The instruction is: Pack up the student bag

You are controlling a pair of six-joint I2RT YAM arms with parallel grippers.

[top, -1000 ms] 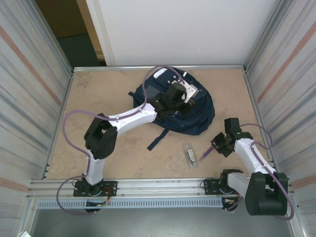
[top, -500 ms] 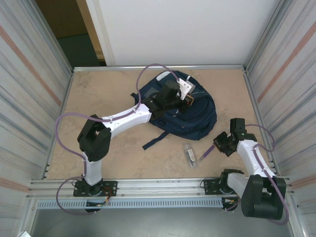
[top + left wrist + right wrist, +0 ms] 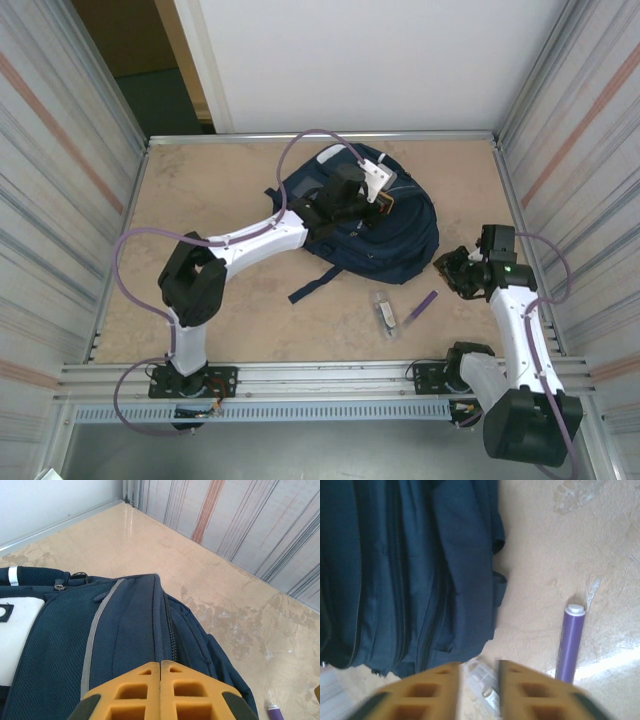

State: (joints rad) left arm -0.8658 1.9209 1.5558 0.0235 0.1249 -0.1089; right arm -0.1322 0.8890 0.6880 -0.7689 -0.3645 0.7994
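Student bag point(image 3: 405, 235) lies flat on the table's far middle, its long axis running diagonally from far-left to near-right.
A dark strap point(image 3: 310, 290) trails off its near-left edge. The left gripper point(image 3: 160, 666) sits over the bag's zip seam, pads clenched together. The right gripper point(image 3: 479, 669) is just beside the bag's near-right edge, jaws parted with nothing between them. A second ago it sat nearer its base, at the end of the purple pen point(image 3: 421, 305), which now lies free.
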